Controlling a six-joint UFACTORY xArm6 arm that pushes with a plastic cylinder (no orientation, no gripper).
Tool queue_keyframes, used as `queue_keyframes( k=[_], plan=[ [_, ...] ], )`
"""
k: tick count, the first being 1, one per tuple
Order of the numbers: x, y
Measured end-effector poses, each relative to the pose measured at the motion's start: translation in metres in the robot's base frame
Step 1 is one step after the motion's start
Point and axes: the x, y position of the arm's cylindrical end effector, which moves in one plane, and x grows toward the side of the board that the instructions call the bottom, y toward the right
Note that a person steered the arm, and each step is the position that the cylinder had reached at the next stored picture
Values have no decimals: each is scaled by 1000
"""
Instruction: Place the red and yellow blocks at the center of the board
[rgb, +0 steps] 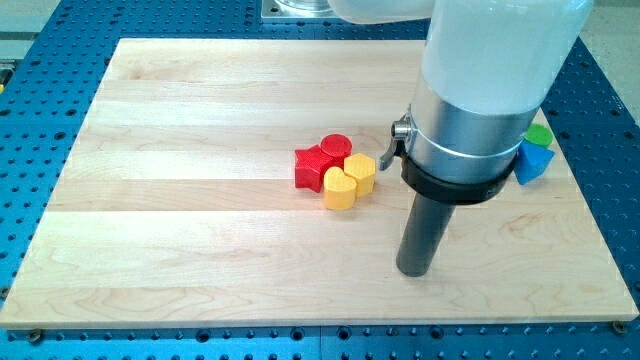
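Observation:
Two red blocks and two yellow blocks sit clustered near the middle of the wooden board (180, 200). A red star-shaped block (312, 167) is at the cluster's left, a red cylinder (336, 147) behind it. A yellow heart-shaped block (340, 188) is in front, a yellow cylinder-like block (361, 171) to its right. My tip (413, 270) rests on the board to the lower right of the cluster, clearly apart from the yellow blocks.
At the view's right, a green block (539, 135) and a blue block (533, 161) peek out from behind the arm; other blocks there are hidden by the arm's body. The board's edges meet a blue perforated table.

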Motion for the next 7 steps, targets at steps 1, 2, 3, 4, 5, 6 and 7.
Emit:
queue_keyframes(
  k=[1, 2, 3, 4, 5, 6, 7],
  plan=[
    [-18, -16],
    [-57, -25],
    [-84, -36],
    [-102, -50],
    [-118, -62],
    [-124, -65],
    [-111, -52]
  ],
)
